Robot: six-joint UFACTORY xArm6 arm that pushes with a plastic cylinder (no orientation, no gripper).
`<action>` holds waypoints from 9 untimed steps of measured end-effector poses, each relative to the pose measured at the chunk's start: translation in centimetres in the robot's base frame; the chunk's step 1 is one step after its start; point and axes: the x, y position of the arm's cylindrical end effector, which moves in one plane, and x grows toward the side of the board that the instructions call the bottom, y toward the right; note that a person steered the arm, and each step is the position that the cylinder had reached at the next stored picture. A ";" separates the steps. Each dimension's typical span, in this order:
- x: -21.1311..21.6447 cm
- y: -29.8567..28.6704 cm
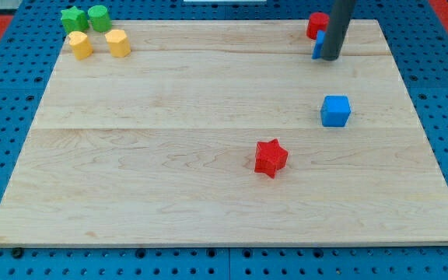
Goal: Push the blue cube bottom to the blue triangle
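Tip [330, 57] sits upper right, against the half-hidden blue triangle [316, 47]; no fingers, just a rod. Blue cube [335, 110] lies below: circle under it, push up gently.

Cube [335, 110] below the perhaps triangular block [316, 47], star [271, 157] lower left.
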 end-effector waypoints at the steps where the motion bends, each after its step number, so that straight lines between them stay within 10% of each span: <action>1: 0.0 1.4; 3: 11.9 12.8; 4: 18.2 8.6; 6: 13.8 -5.2; 9: 14.3 -4.9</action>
